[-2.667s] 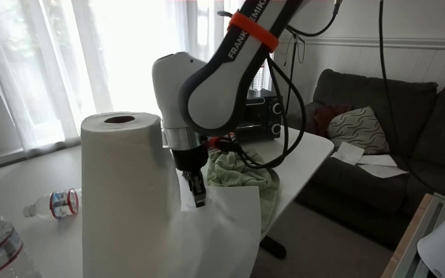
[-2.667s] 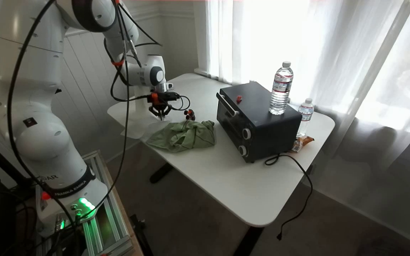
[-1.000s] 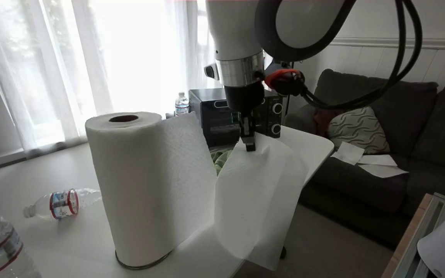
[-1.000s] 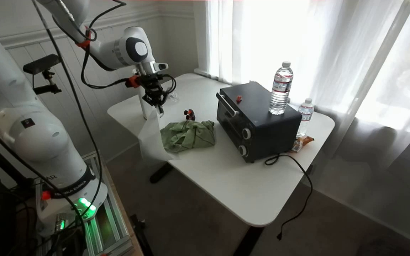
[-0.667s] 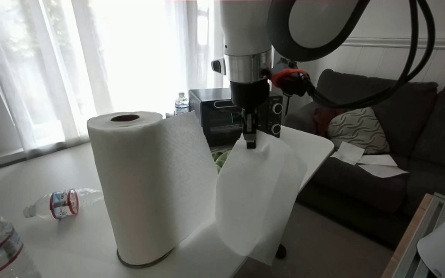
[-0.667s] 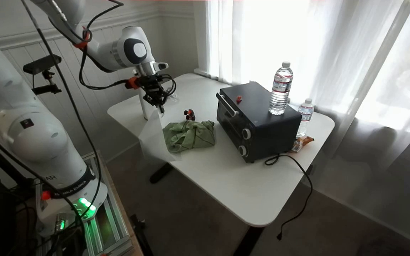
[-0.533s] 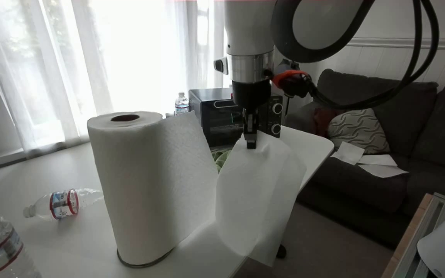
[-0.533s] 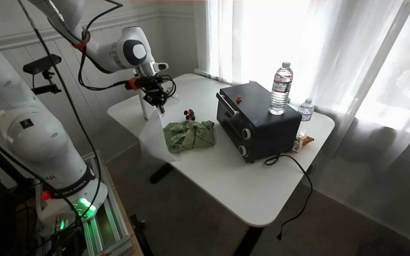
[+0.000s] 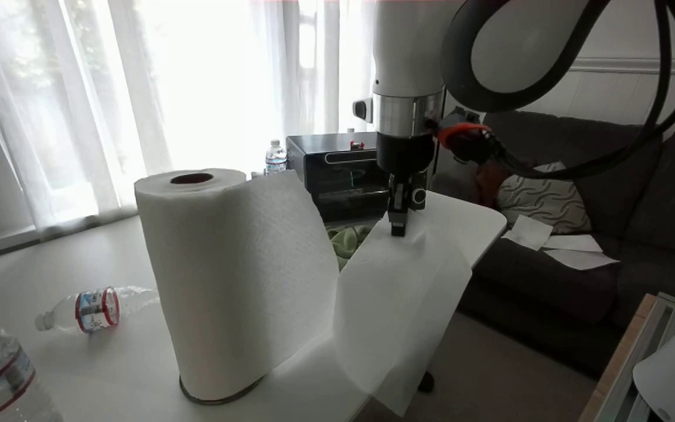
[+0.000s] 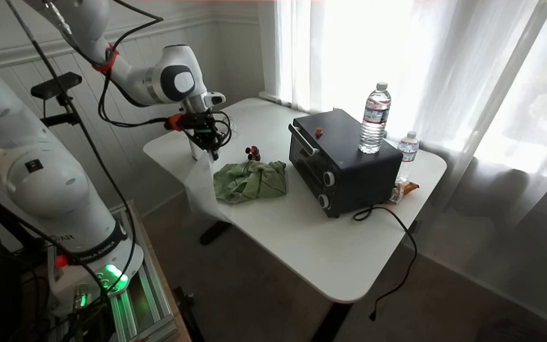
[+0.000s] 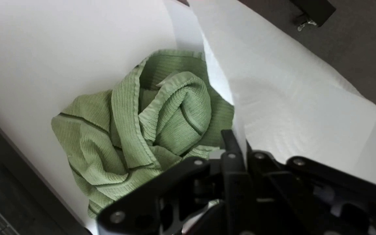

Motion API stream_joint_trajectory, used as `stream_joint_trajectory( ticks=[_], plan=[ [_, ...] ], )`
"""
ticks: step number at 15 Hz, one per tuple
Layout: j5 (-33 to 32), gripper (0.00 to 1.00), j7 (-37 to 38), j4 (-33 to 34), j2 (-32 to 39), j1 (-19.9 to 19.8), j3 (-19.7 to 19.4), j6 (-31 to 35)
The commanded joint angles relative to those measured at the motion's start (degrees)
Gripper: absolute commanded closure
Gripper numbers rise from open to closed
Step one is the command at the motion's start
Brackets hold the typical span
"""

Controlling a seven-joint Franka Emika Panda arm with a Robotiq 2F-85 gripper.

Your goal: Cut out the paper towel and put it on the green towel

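Note:
The white paper towel roll (image 9: pixel 203 281) stands upright on the table, leaning slightly. A loose flap (image 9: pixel 287 264) hangs from it. My gripper (image 9: pixel 398 228) is shut on a white paper towel sheet (image 9: pixel 399 310). A V-shaped gap separates sheet and flap at the top; they meet lower down, and I cannot tell whether they are joined there. The wrist view shows the sheet (image 11: pixel 289 91) pinched between the gripper's fingertips (image 11: pixel 239 138). The crumpled green towel (image 11: pixel 171 120) lies on the table beside and below the gripper; it also shows in both exterior views (image 9: pixel 346 243) (image 10: pixel 249 183).
A black toaster oven (image 10: pixel 344 161) stands beyond the green towel, with a water bottle (image 10: pixel 375 118) on top. A small red and black object (image 10: pixel 253 153) lies by the towel. A bottle (image 9: pixel 97 309) lies behind the roll. The table edge (image 10: pixel 273 247) is close to the towel.
Over the span, my gripper rose with the sheet and moved away from the roll; a V-shaped gap opened at the top. In the last half second it moved further away and slightly down.

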Motion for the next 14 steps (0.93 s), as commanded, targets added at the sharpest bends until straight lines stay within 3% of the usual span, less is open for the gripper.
stream_joint_trajectory(
  ticks=[1, 3, 4, 14],
  plan=[
    [2.8, 1.00, -0.7, -5.9, -5.1, -1.2, -1.0, 3.3],
    [3.5, 1.00, -0.8, -8.0, -6.5, -1.9, -1.8, 4.2],
    [3.5, 1.00, -0.5, -4.2, -3.7, -2.3, -1.9, 3.3],
    [4.6, 1.00, -1.8, -5.6, -6.9, -4.9, -4.6, 5.2]
  ],
)
